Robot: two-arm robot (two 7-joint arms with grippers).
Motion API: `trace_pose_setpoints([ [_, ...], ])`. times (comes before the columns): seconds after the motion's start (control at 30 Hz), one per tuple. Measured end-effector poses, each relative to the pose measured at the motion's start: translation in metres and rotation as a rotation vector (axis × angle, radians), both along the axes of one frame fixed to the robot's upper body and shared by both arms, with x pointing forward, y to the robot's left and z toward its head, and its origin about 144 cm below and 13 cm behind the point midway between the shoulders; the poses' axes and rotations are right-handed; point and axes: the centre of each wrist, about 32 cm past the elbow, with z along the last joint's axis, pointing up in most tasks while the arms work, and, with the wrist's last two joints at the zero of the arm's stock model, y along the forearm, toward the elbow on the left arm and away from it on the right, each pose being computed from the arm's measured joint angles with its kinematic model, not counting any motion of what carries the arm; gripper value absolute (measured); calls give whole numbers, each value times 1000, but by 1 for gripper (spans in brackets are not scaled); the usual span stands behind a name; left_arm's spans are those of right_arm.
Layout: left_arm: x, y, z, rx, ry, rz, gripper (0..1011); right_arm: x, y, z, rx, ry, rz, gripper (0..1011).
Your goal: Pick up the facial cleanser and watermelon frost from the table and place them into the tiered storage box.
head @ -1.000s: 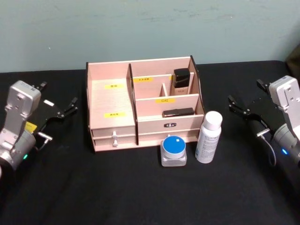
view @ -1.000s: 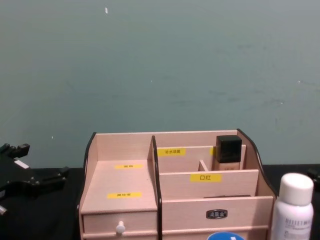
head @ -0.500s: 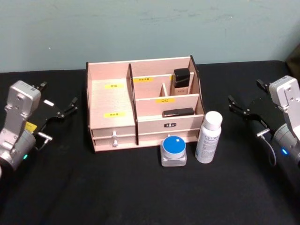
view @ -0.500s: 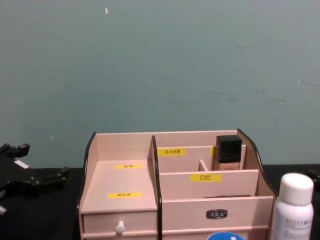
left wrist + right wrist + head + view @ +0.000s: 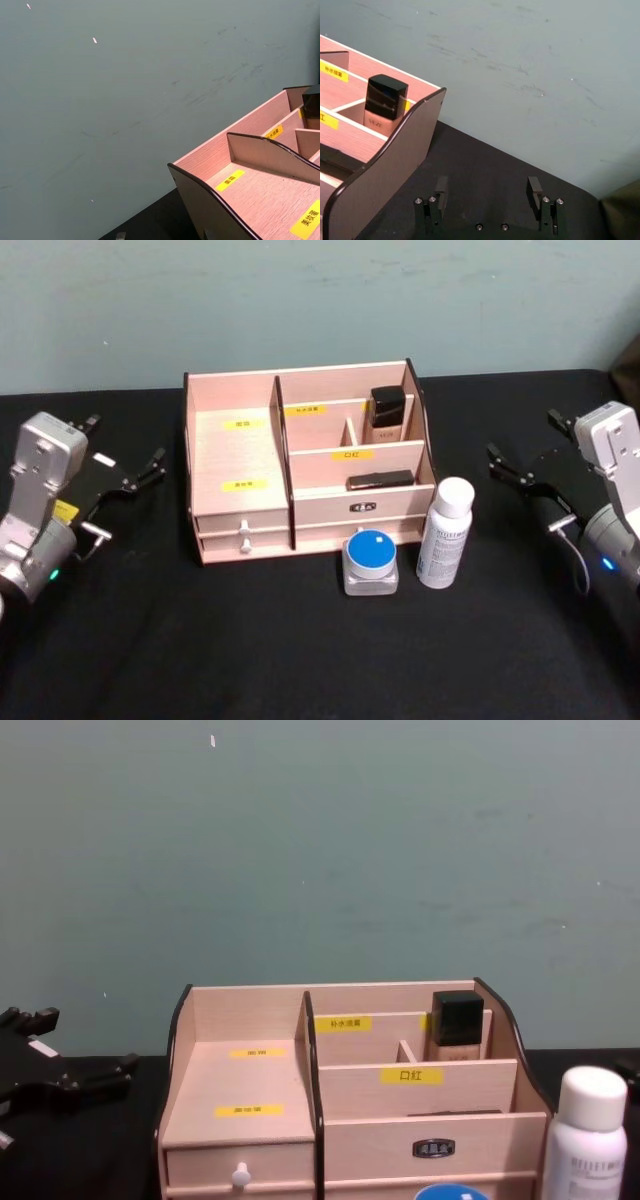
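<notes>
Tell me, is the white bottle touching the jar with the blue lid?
Apart. The head view shows a strip of black table between the white bottle and the blue-lidded jar, which stand side by side.

Wide open over table (image 5: 250,640) L & R of box (image 5: 240,455). Blocked at box front-R by bottle (image 5: 445,532) & jar (image 5: 370,562), set close together. Free from above into big L shelf; rear-R slot part-filled w/ flask (image 5: 387,410), mid slot w/ black bar (image 5: 380,480).

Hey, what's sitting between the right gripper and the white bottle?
Nothing: in the head view, only bare black table separates the right gripper from the white bottle.
</notes>
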Motion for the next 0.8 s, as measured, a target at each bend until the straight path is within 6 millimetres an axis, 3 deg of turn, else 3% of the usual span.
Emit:
trace_pose_setpoints([
  [0.3, 0, 0, 0, 0, 0, 0, 1010, 3, -3, 9, 11, -8, 27, 1002],
  [0.8, 0, 0, 0, 0, 0, 0, 1010, -20, 6, 54, 5, -78, 102, 1002],
])
